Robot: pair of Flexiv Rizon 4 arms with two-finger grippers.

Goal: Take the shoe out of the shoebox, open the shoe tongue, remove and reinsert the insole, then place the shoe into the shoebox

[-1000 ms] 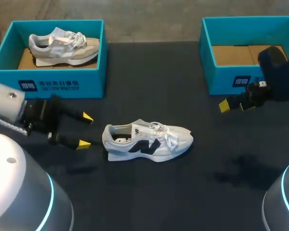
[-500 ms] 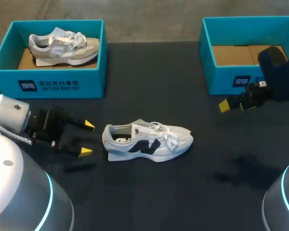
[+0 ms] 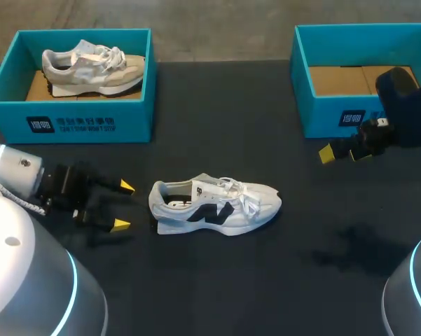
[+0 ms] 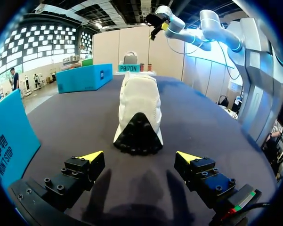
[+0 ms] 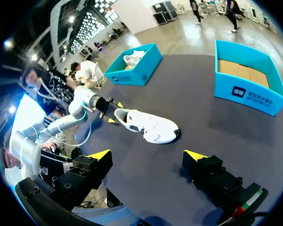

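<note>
While the shoe (image 3: 214, 205) lies on the worktop (image 3: 217, 280), the left end effector (image 3: 124, 206) sits by its heel, fingers apart; the right end effector (image 5: 147, 155) is spread apart too.

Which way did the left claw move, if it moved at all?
Yes. The left gripper moved down, nearer the worktop.

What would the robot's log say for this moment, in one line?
white shoe: on its sole, unheld | left end effector: open, behind the heel, not touching | right end effector: open, beside right shoebox
</note>
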